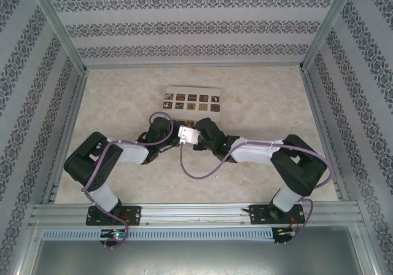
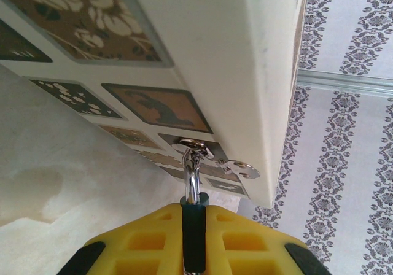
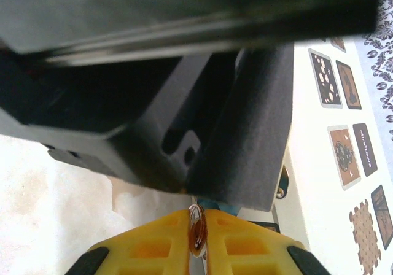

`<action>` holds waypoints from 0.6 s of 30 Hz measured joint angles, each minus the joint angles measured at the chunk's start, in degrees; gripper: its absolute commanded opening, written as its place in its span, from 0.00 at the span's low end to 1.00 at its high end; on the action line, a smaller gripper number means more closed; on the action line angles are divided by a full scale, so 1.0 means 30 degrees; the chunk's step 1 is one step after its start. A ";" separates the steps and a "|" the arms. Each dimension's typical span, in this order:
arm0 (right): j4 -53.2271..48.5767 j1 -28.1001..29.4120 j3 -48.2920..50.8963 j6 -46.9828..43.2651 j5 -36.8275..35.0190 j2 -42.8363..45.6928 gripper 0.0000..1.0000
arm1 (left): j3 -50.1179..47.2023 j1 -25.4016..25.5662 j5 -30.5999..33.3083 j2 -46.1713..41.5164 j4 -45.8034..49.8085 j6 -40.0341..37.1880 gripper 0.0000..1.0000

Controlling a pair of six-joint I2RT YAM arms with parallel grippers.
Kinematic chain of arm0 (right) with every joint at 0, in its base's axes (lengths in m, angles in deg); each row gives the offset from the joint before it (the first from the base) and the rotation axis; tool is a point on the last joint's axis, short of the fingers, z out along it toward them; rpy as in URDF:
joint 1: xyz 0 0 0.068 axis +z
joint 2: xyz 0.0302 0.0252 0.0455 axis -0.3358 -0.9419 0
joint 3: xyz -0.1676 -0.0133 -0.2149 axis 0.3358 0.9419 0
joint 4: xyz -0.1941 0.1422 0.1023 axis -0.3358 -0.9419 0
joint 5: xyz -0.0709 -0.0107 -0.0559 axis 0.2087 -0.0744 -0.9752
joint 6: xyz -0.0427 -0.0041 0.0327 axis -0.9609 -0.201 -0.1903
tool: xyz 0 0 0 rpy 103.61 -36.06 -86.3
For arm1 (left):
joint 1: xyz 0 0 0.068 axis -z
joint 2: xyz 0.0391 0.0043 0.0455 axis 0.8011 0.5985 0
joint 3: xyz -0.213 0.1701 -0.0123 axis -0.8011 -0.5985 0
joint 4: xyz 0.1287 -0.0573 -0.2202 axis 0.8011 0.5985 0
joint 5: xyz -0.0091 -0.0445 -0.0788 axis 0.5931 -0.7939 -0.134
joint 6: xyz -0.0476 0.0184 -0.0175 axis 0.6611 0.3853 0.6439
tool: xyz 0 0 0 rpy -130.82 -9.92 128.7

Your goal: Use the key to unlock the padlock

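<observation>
Left gripper (image 2: 194, 209) clamped on the padlock (image 2: 191, 178) body, centre table, just near of the white box (image 2: 233, 54). Right gripper (image 3: 198, 216) fingers together on a small metal ring (image 3: 196, 233), probably the key's. Step, as I judge it: presenting key to lock; next, align blade with keyhole, which I cannot see.

The padlock (image 2: 191, 178) has a polished, shiny metal shackle. The white box (image 2: 233, 54) is smooth and glossy. The yellow fingers (image 2: 144, 239) look like matt plastic. The key (image 3: 196, 231) is glinting metal. The table (image 2: 55, 189) is pale and matt.

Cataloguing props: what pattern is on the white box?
Brown squares with pale floral motifs on the white rectangular box, clearest in the left wrist view.
</observation>
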 measured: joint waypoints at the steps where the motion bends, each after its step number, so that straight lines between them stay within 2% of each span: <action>1: 0.0000 0.0000 0.0007 -0.0007 -0.0022 0.0000 0.07 | 0.0000 0.0000 0.0036 0.0000 0.0000 0.0000 0.14; 5: 0.0058 0.0000 0.0007 -0.0044 -0.0036 0.0000 0.00 | 0.0000 0.0000 0.0182 0.0000 0.0000 0.0058 0.14; 18: 0.0503 -0.0291 0.0138 0.2011 0.0503 0.0029 0.00 | 0.0000 0.0000 0.0291 0.0000 -0.0073 0.0080 0.14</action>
